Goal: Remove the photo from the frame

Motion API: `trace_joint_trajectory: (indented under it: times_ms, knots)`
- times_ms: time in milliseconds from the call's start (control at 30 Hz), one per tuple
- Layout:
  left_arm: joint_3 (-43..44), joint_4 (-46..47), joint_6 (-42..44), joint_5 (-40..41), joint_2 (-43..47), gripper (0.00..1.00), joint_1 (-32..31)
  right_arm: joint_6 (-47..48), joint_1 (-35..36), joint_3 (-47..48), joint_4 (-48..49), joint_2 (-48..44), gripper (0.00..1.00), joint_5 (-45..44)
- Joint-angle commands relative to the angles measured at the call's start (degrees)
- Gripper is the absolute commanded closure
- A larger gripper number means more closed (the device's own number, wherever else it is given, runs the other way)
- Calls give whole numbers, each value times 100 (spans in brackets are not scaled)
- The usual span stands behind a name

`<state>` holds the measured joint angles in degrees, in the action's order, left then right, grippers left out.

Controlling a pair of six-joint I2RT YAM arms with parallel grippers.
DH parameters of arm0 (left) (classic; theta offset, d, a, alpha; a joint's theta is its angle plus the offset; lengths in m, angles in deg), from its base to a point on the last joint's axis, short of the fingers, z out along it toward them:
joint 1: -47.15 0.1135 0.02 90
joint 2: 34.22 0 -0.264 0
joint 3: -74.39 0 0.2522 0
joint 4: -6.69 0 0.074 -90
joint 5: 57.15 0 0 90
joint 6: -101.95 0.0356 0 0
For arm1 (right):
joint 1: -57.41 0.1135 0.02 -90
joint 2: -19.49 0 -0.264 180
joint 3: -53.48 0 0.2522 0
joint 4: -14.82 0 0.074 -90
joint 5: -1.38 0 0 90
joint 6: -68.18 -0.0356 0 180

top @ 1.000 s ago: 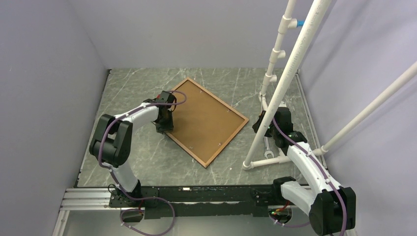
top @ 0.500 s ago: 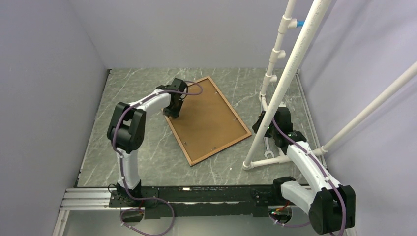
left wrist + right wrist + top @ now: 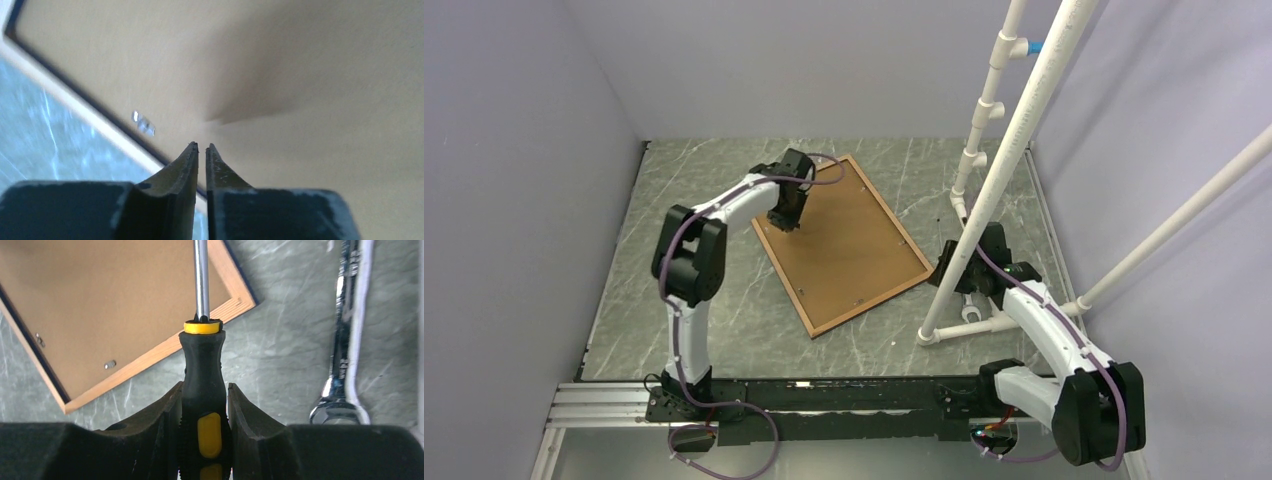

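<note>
Left jaws, pressed together, sit over the face-down frame (image 3: 150, 360), perhaps touching its brown back. Right jaws clamp a screwdriver (image 3: 201, 385); a wrench (image 3: 345, 340) lies beside the pipe stand (image 3: 987, 200).

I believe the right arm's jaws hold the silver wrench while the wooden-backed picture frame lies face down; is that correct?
No: the right arm's jaws hold the black-and-yellow-handled screwdriver, while the silver wrench lies on the grey marbled table, as the right wrist view shows. The wooden-backed picture frame does lie face down.
</note>
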<state>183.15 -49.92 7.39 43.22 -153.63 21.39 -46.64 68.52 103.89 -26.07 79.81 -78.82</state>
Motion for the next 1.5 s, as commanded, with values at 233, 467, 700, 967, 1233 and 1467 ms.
trace_joint_trajectory:
  times_ms: [233, 467, 700, 967, 1233, 1467]
  knots:
    - [-2777, 565, -3011, -1235, 3333, 45, 1165, -137, 783, 587, -474, 284, 100, -311]
    - [-3456, 882, -4425, -1666, 3272, 41, 1433, -109, 904, 827, -784, 332, 100, -454]
    - [-3596, 1185, -5068, -1862, 2555, 44, 1417, -338, 1010, 805, -822, 209, 100, -733]
    - [-2911, 979, -4812, -1137, 1596, 49, 1195, -399, 1097, 893, -1044, 545, 100, -949]
    - [-2507, 864, -4381, -841, 1043, 74, 1029, -258, 1153, 1492, -1700, 942, 100, -1320]
    - [-2276, 1330, -4002, -1326, 701, 99, 995, 278, 1153, 1963, -2387, 1738, 100, -1018]
